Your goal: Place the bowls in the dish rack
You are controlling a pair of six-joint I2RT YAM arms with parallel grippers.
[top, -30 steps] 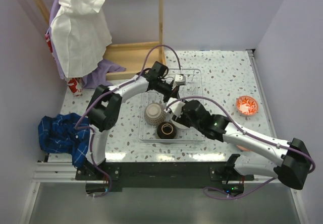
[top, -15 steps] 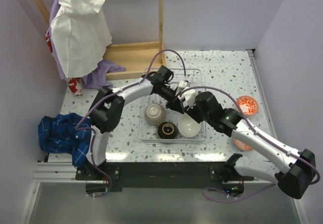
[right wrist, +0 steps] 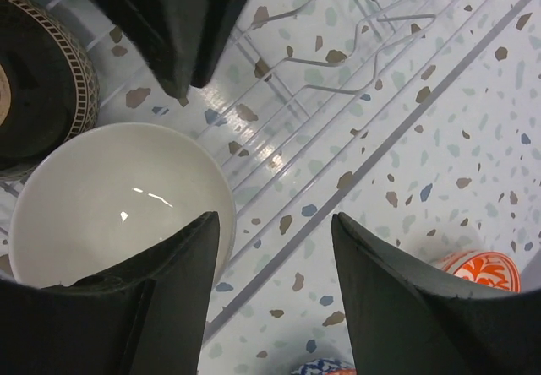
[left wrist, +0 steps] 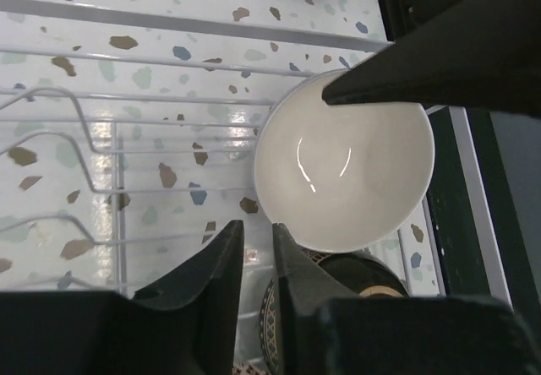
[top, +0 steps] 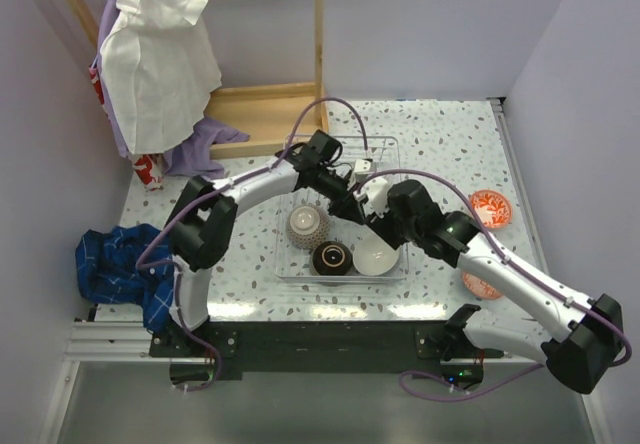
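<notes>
White bowl [right wrist: 114, 202] in dish rack [right wrist: 338, 79] | below open right tool [right wrist: 275, 248]

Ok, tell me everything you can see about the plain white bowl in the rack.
The white bowl is round, glossy and unpatterned, looks ceramic, and appears empty. It sits opening-up at the dish rack's near right end, beside a dark patterned bowl. The right gripper hovers open above it, apparently not touching.

The speckled surface [top: 450, 144] carries the wire dish rack [top: 392, 154], an orange bowl [top: 489, 208], a blue checked cloth [top: 115, 264] and a wooden frame [top: 255, 112].
</notes>
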